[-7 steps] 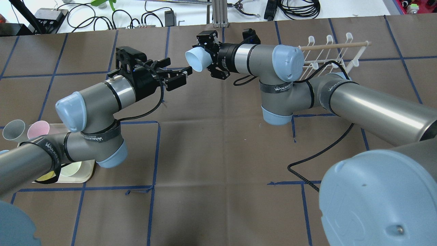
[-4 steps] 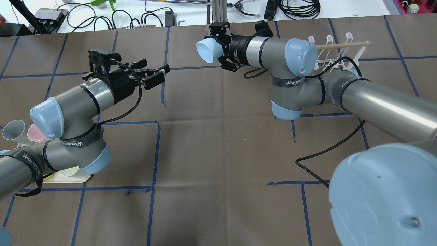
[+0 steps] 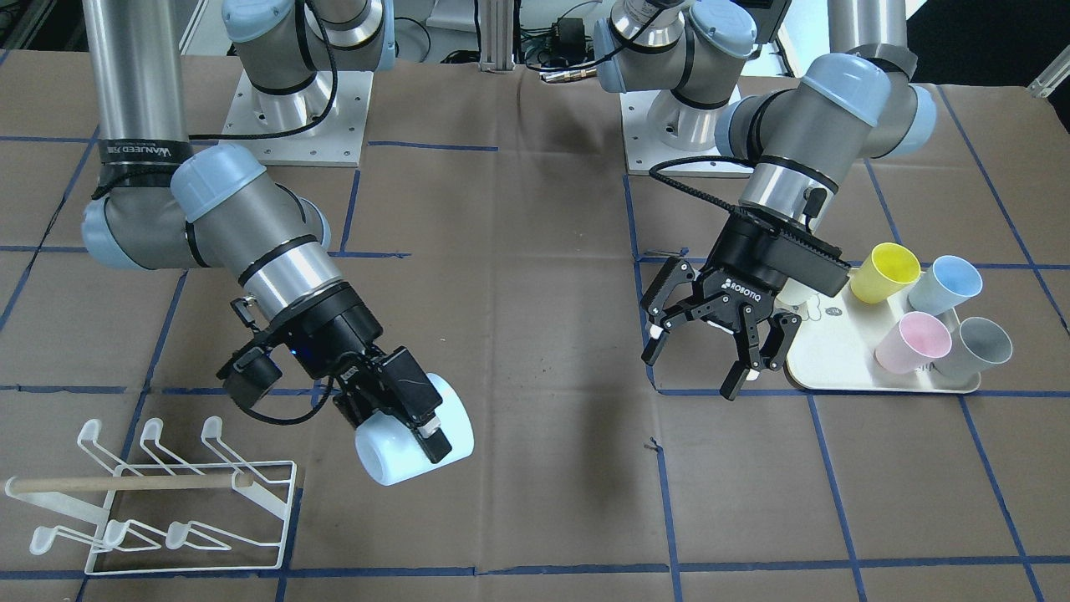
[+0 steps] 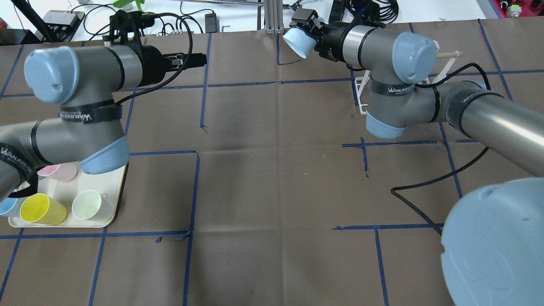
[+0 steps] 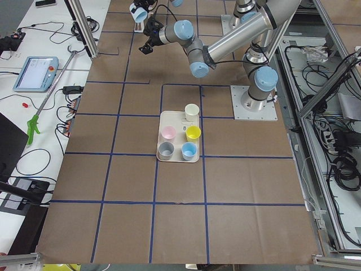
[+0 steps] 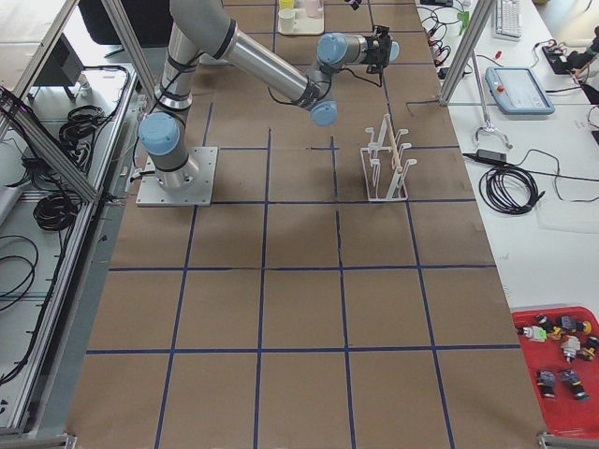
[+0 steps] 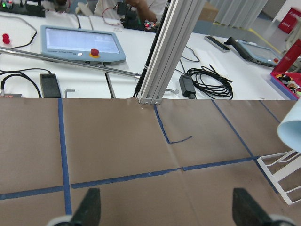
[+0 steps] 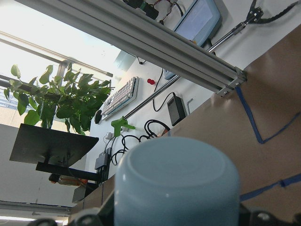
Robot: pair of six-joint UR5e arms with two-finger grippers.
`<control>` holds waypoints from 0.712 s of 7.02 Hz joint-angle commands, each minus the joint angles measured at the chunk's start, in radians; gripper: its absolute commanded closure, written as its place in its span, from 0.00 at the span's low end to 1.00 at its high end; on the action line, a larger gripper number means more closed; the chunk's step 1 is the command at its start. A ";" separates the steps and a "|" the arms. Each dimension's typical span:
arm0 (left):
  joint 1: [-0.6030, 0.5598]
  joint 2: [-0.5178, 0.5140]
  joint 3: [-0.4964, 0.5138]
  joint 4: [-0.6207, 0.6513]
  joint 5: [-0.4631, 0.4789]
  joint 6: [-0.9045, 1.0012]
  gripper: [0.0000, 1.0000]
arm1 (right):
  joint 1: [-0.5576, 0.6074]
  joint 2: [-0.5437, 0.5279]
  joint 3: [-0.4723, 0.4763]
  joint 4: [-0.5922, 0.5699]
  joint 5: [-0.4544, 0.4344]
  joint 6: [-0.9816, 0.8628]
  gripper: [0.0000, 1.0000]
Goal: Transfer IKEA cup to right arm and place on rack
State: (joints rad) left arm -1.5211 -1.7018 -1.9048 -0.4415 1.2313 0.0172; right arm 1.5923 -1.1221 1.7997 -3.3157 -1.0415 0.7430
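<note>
My right gripper [image 3: 414,435] is shut on a pale blue cup [image 3: 380,460] and holds it sideways above the table, just right of the white wire rack [image 3: 125,482] in the front-facing view. In the overhead view the cup [image 4: 297,40] and right gripper [image 4: 309,33] are at the far edge, and the rack [image 4: 361,95] is mostly hidden behind the right arm. The cup's base [image 8: 176,183] fills the right wrist view. My left gripper [image 3: 698,359] is open and empty, raised beside the tray. Its fingertips [image 7: 89,207] stand wide apart in the left wrist view.
A cream tray [image 3: 836,368] holds yellow [image 3: 886,272], blue [image 3: 945,284], pink [image 3: 911,343] and grey [image 3: 974,347] cups, plus a pale green one [image 4: 87,206]. An aluminium post [image 7: 160,56] stands at the table's far edge. A black cable [image 4: 420,185] trails from the right arm.
The left arm has drawn back to the left with its gripper open and empty. The right gripper has carried the cup farther back and to the right, toward the rack.
</note>
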 commanded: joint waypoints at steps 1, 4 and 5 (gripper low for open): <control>-0.080 0.022 0.207 -0.521 0.205 -0.031 0.00 | -0.060 -0.030 0.033 -0.062 -0.125 -0.361 0.79; -0.082 0.031 0.393 -1.088 0.263 -0.083 0.00 | -0.147 -0.010 0.046 -0.341 -0.196 -0.654 0.86; -0.082 0.030 0.436 -1.202 0.327 -0.083 0.00 | -0.166 0.036 0.038 -0.414 -0.199 -0.656 0.86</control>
State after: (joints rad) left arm -1.6021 -1.6720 -1.5279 -1.4768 1.5049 -0.0572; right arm 1.4518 -1.1265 1.8421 -3.6367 -1.2343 0.1195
